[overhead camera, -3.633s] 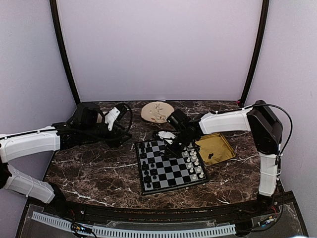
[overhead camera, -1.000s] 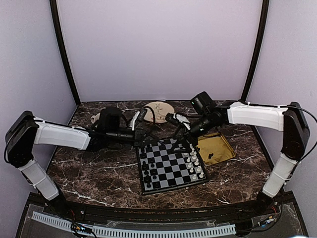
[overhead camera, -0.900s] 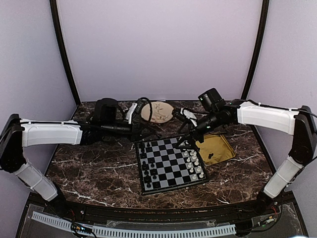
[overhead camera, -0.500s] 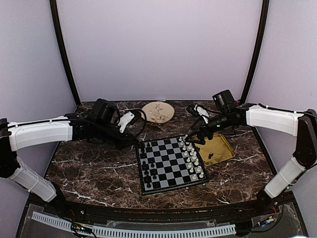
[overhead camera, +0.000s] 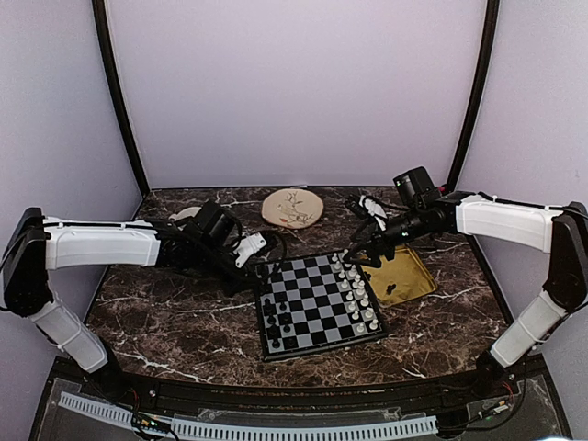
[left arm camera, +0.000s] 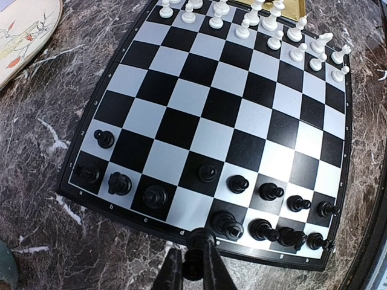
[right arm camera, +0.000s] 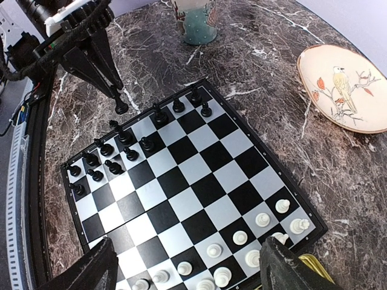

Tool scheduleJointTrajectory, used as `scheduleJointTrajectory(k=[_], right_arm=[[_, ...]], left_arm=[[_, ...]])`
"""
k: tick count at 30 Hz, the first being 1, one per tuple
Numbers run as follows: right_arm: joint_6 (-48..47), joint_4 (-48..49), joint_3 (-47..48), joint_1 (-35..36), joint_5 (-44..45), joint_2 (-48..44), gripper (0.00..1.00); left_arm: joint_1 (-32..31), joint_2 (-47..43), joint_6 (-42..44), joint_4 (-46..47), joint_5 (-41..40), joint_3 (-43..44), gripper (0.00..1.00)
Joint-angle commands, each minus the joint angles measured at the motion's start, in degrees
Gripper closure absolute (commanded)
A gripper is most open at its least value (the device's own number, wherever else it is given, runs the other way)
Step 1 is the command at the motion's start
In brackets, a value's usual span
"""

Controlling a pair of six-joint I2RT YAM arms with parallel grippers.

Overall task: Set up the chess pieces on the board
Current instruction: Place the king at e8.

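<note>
The board (overhead camera: 315, 306) lies mid-table. Several black chess pieces (overhead camera: 272, 318) stand along its left side, and the same pieces (left arm camera: 266, 228) fill the near rows in the left wrist view. White pieces (overhead camera: 358, 296) line its right side. My left gripper (overhead camera: 261, 266) is shut on a black chess piece (left arm camera: 199, 243), held just off the board's rim beside an empty back-row square. The right wrist view shows that left gripper (right arm camera: 115, 96) above the board's (right arm camera: 199, 175) far edge. My right gripper (overhead camera: 355, 258) hangs open over the white side, its fingers (right arm camera: 284, 269) wide apart and holding nothing.
A yellow tray (overhead camera: 411, 268) lies right of the board with a dark piece (overhead camera: 390, 289) in it. A painted plate (overhead camera: 292, 207) lies behind the board. A teal cup (right arm camera: 198, 24) stands at the far left, behind my left arm.
My left arm shifted and brought its gripper down beside the board's left rim, now shut on the piece. My right gripper drew back to the board's white side and has stayed there, open.
</note>
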Motion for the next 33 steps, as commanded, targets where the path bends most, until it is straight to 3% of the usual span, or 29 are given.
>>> scheduleJointTrajectory(k=[1,33], right_arm=[[-1.1,0.0,-0.5,0.2,-1.1,0.0,0.2],[-3.3,-1.0,-0.8,0.2,-2.3,1.7,0.2]], left_arm=[[-0.2,0.8,1.9,1.4,-0.3,0.4,0.93],[-0.6,8.5,-0.4,6.5,1.9,1.5,0.87]])
